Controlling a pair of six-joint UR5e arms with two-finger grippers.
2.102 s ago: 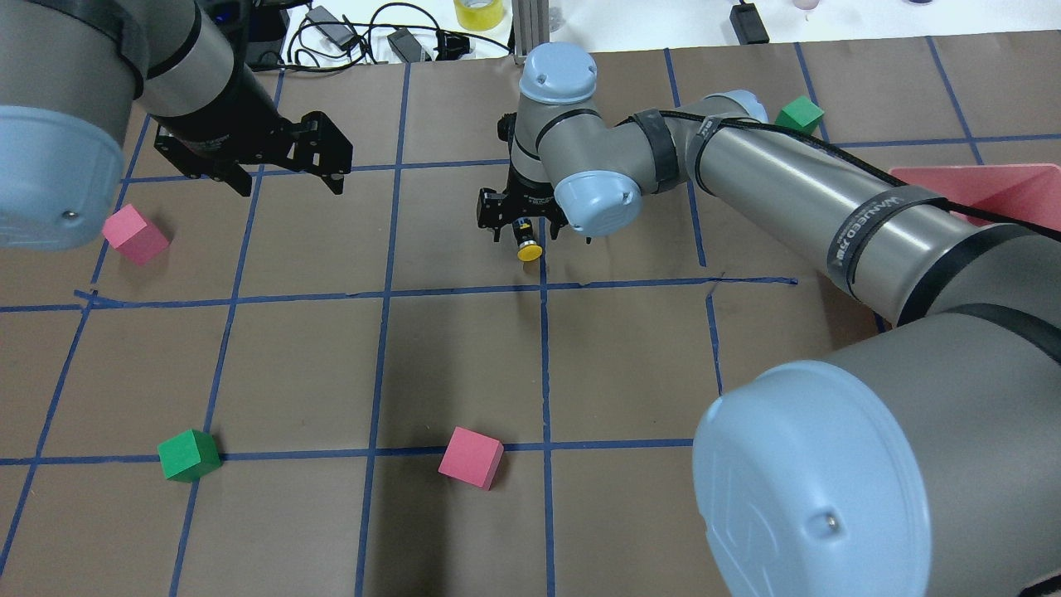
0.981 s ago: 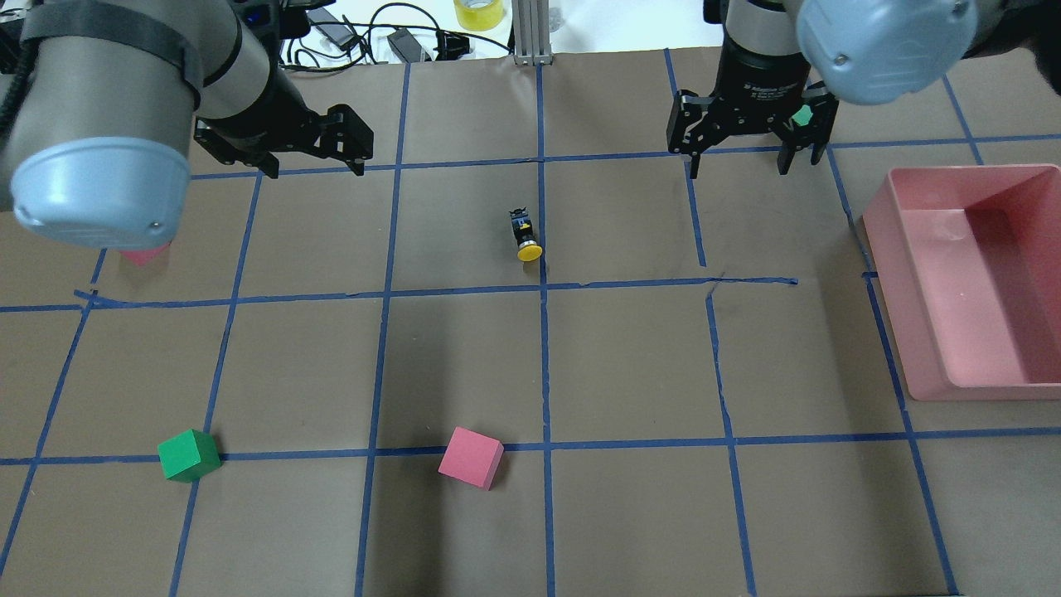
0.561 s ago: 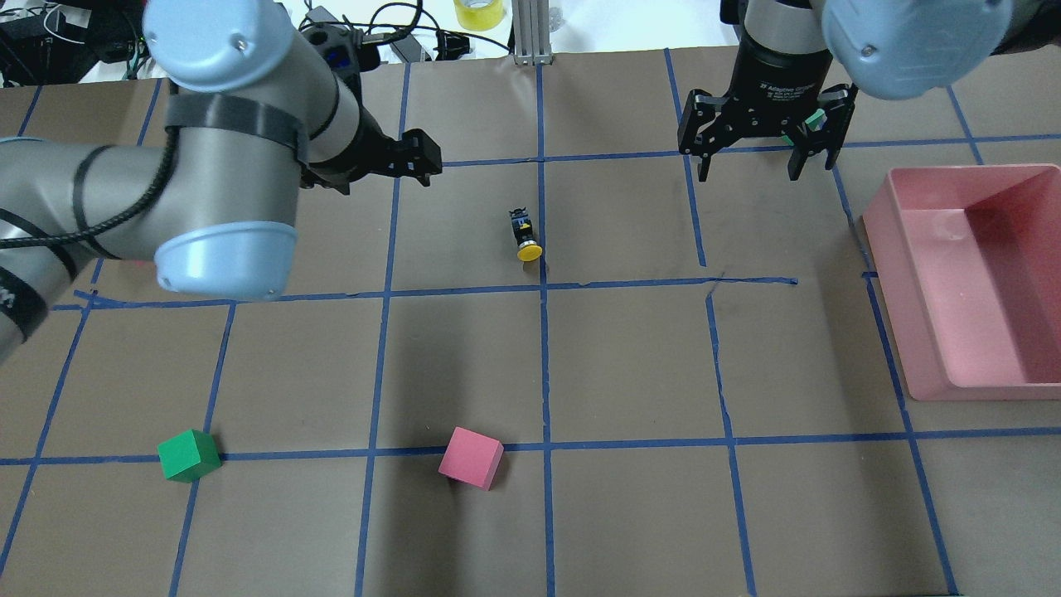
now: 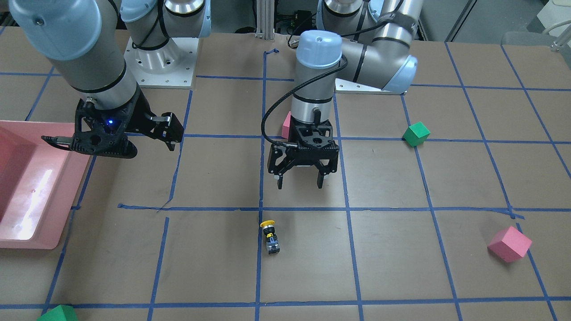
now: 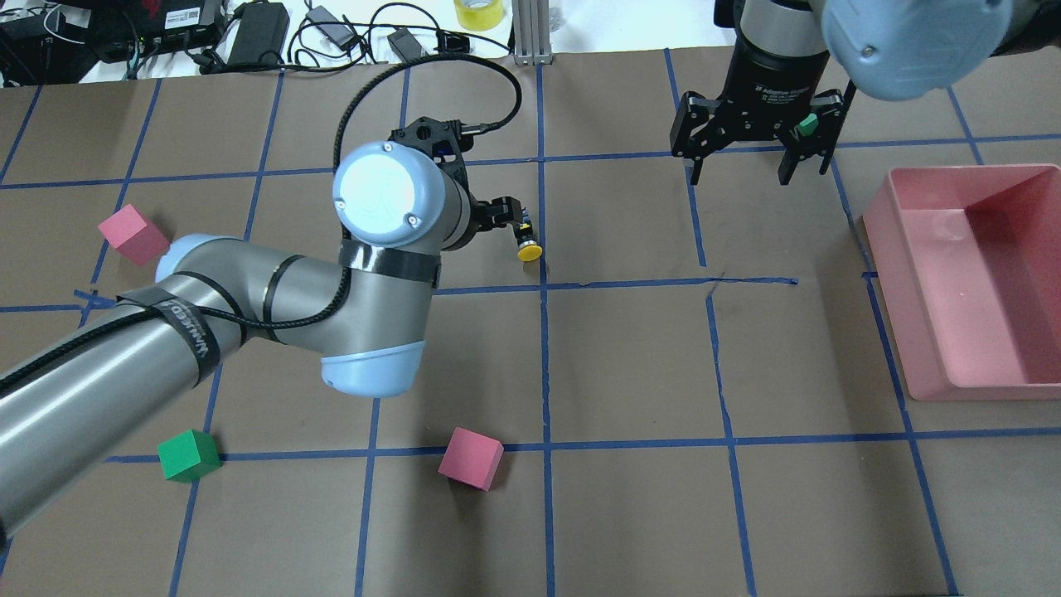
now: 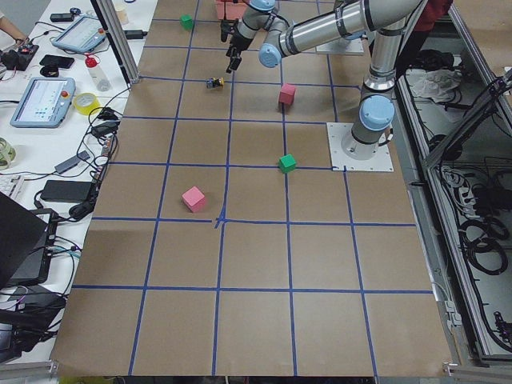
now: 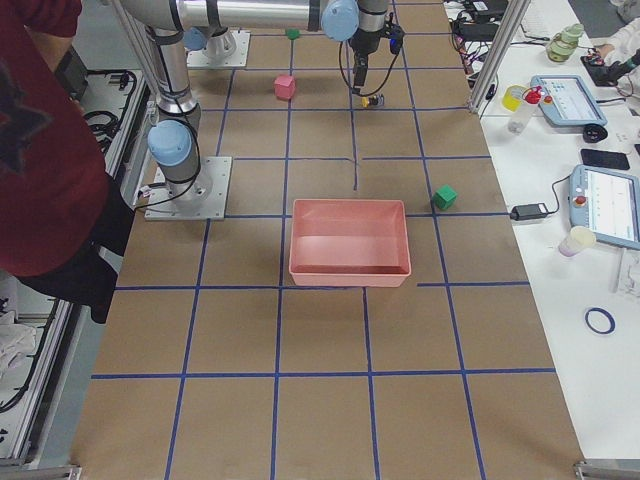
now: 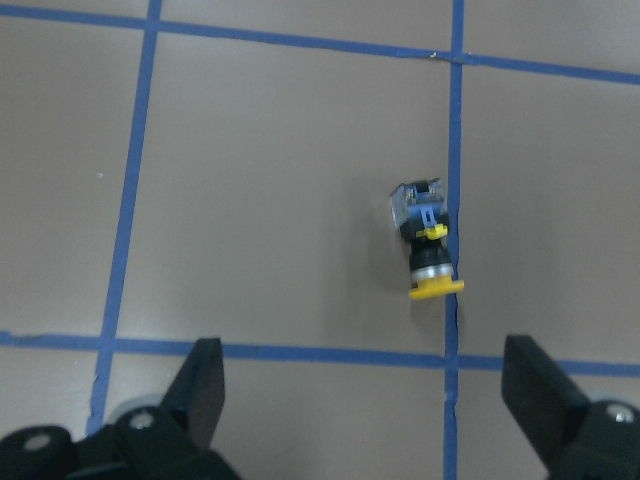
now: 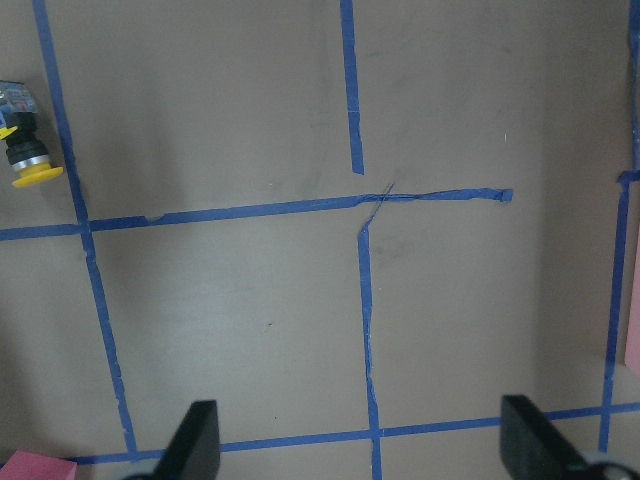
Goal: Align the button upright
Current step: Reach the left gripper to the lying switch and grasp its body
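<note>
The button lies on its side on the brown table cover beside a blue tape line, its yellow cap toward the robot; it also shows in the front view. My left gripper is open and empty, hovering above the table on the robot's side of the button. In the left wrist view the button lies ahead of the open gripper, nearer the right finger. My right gripper is open and empty at the far right; its wrist view has the button at the left edge.
A pink tray stands at the right edge. Pink cubes and a green cube lie on the left and near side. Another green cube sits behind the right gripper. Cables lie beyond the far edge.
My right gripper left the button and pulled back to the far right. My left arm swung in from the far left to hover over the button. The button has not moved.
</note>
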